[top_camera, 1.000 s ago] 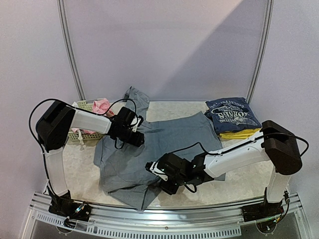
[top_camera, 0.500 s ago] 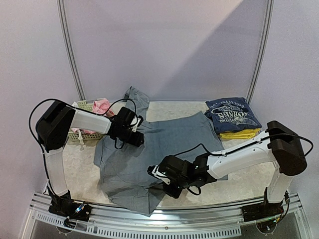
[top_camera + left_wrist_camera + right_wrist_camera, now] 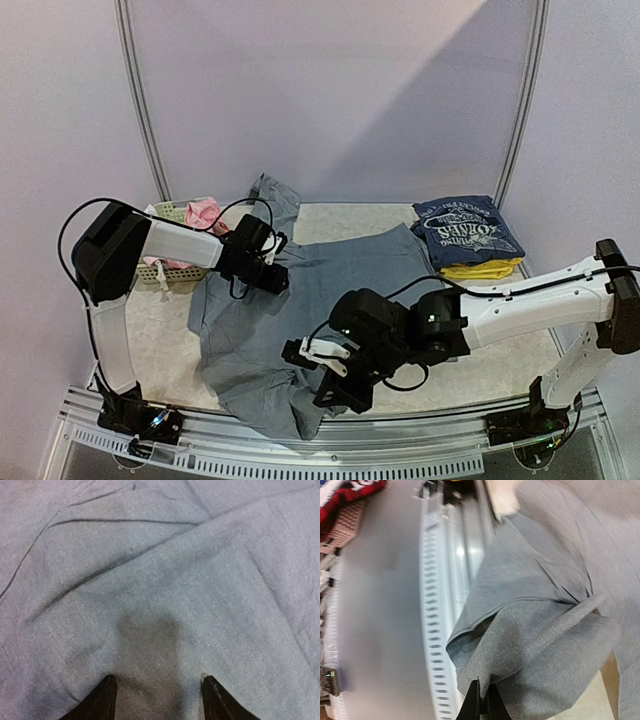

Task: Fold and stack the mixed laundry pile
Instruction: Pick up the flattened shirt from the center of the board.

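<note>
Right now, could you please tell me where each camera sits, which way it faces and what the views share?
Top external: above and behind the bases, looking down on the table; left arm, right arm show.
Left wrist: mounted there, facing down at the grey garment; left fingers apart.
Right wrist: mounted there, facing the near rail; right fingers pinch the garment's fold.
Shared: the grey garment.
</note>
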You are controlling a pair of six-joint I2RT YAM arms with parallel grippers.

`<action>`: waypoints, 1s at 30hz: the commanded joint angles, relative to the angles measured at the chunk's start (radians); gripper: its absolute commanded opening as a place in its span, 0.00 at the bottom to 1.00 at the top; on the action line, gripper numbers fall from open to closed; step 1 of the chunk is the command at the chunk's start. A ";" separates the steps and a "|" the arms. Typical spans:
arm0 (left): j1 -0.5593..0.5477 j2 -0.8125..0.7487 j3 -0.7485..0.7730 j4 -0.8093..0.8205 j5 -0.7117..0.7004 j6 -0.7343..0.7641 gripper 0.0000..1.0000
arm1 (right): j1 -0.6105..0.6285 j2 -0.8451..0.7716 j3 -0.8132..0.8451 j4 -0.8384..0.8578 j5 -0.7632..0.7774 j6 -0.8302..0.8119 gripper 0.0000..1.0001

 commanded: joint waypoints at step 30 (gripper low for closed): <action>0.022 -0.285 -0.187 0.004 -0.010 -0.025 0.90 | -0.203 0.001 0.306 0.078 0.445 0.398 0.00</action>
